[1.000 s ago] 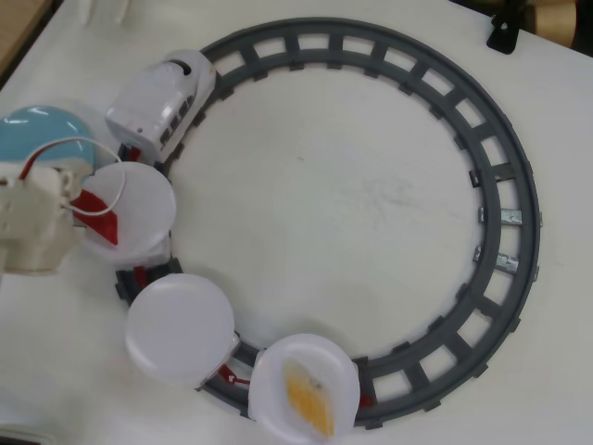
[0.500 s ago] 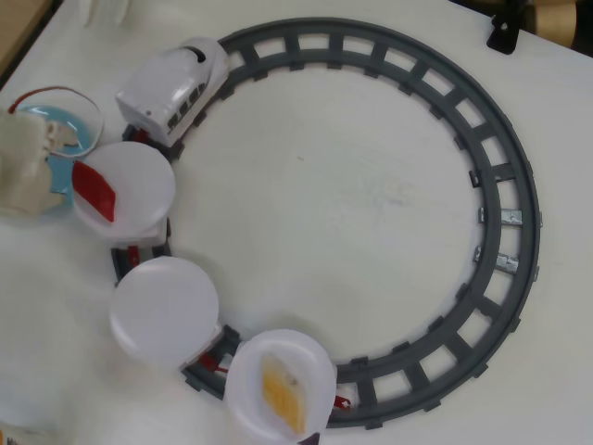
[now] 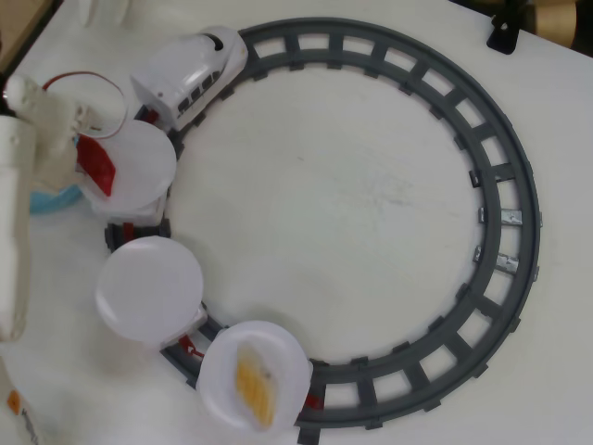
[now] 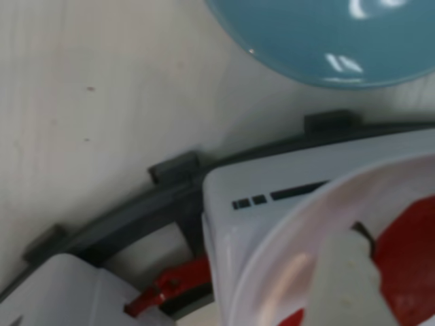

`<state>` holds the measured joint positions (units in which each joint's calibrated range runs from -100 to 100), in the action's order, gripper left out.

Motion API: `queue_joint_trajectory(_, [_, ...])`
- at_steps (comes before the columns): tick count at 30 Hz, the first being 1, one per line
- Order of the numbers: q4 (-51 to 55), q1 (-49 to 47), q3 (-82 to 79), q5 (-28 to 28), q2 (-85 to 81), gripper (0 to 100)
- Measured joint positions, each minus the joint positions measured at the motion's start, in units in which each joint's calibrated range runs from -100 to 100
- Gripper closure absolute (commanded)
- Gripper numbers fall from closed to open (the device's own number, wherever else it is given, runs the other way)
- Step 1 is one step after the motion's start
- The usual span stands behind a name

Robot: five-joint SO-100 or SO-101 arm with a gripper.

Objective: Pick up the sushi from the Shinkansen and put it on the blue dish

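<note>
In the overhead view my gripper [image 3: 93, 156] is at the left, over the left edge of the first white plate [image 3: 139, 171] behind the Shinkansen [image 3: 190, 74]. It looks shut on the red sushi [image 3: 96, 164], which lies tilted at that plate's rim. The blue dish [image 3: 48, 199] shows only as a sliver under my arm, just left of the plate. In the wrist view one white finger [image 4: 353, 278] lies against the red sushi [image 4: 408, 248] above the plate, and the blue dish [image 4: 326, 41] is at the top right, beyond the track.
The grey circular track [image 3: 500, 176] fills the table. Two more white plates ride behind the first: an empty one [image 3: 148, 289] and one with a yellow-orange sushi [image 3: 255, 380]. A red coupler [image 4: 170, 288] links the cars.
</note>
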<state>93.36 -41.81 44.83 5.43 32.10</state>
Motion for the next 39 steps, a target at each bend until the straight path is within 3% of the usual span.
queue_joint_trajectory(9, [0.0, 1.23, 13.36, -1.35, 9.19, 76])
queue_joint_trajectory(16, [0.0, 1.31, 16.38, -1.76, 11.98, 91])
queue_joint_trajectory(27, [0.0, 4.0, 16.83, -2.33, 12.06, 93])
queue_joint_trajectory(39, [4.79, 2.04, 32.02, -4.19, 12.15, 93])
